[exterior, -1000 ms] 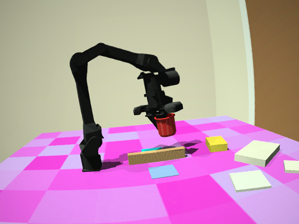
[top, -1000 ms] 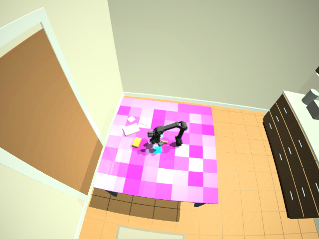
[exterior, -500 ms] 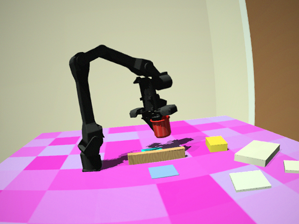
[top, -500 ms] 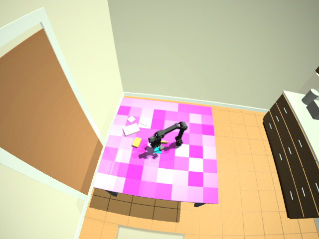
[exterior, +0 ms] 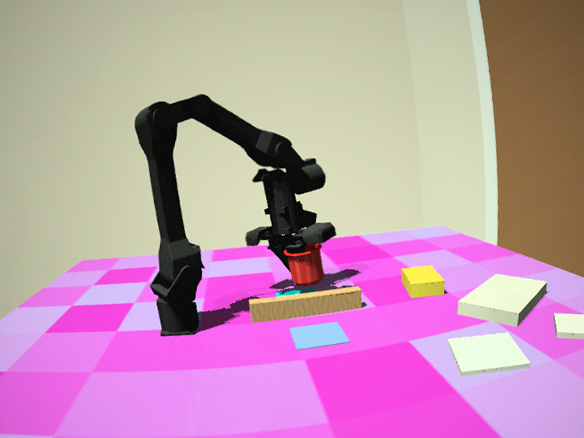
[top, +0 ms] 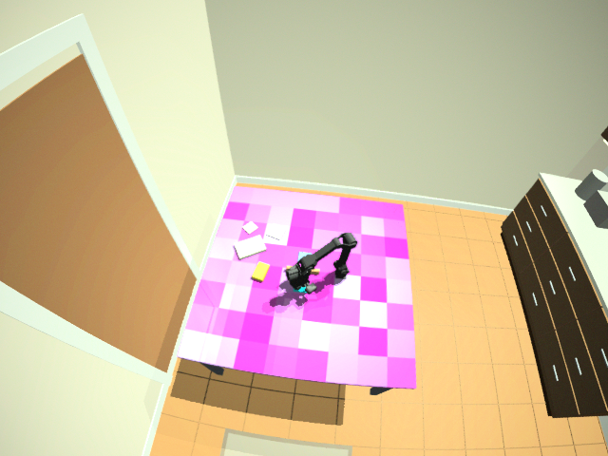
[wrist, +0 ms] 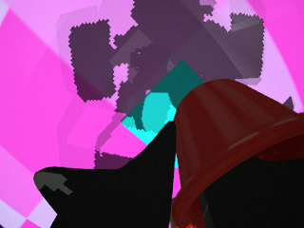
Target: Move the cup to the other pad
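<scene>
- Exterior view: the black gripper (top: 301,281) (exterior: 300,246) (wrist: 179,126) is pinching the red cup (exterior: 306,267) (wrist: 230,106) by its side wall. The cup is up off the table (top: 363,360) (exterior: 216,413) (wrist: 28,95), well in from the edges, and leans a bit.
- The cup is on the far side of the wooden bar (top: 315,271) (exterior: 304,305), near the bright teal pad (top: 299,290) (exterior: 288,293) (wrist: 157,111). The light blue pad (top: 304,255) (exterior: 319,335) is on the near side. From the top, the arm hides the cup.
- I can't see the marbles. If they are in there, more tipping could let them roll over the rim.
- The cup could come down crooked. Then its low edge would touch first, and it might rock or fall.
- It may miss the pad: in the wrist view, the pad shows beside the cup. I can't tell if the cup is right over it.
- If it drifts back to the bar, the cup's bottom could bump the wood.
- Letting go too soon would drop it. A finger might snag the rim when pulling out, too.
- The yellow block (top: 260,271) (exterior: 422,281), nearer the table's left edge from the top, seems too far off to get hit.
</scene>
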Controlling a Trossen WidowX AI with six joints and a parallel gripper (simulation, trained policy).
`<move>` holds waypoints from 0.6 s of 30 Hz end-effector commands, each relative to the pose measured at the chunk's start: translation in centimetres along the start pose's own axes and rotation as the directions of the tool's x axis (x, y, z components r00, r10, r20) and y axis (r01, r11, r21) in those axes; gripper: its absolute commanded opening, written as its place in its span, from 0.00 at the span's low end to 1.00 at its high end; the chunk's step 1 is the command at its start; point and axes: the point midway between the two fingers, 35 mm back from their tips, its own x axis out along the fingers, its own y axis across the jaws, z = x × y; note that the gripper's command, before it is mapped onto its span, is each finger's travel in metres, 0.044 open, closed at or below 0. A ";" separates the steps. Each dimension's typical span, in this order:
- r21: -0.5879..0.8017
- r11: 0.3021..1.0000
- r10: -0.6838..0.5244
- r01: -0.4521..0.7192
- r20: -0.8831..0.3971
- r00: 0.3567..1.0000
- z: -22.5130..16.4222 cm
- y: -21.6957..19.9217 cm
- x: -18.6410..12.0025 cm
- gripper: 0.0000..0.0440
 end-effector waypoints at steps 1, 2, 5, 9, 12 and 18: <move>0.011 1.000 -0.004 0.004 -0.010 1.000 -0.5 0.6 1.1 0.00; 0.012 1.000 -0.004 0.004 -0.012 1.000 -0.6 0.7 1.3 0.00; 0.018 1.000 -0.004 0.005 -0.020 1.000 -1.0 1.0 1.9 0.01; 0.024 1.000 -0.006 0.007 -0.035 0.999 -1.6 1.4 2.6 0.04; 0.030 1.000 -0.008 0.009 -0.029 1.000 -1.6 1.4 2.9 0.09; 0.050 0.999 -0.008 0.006 0.024 1.000 -0.9 1.2 2.3 0.28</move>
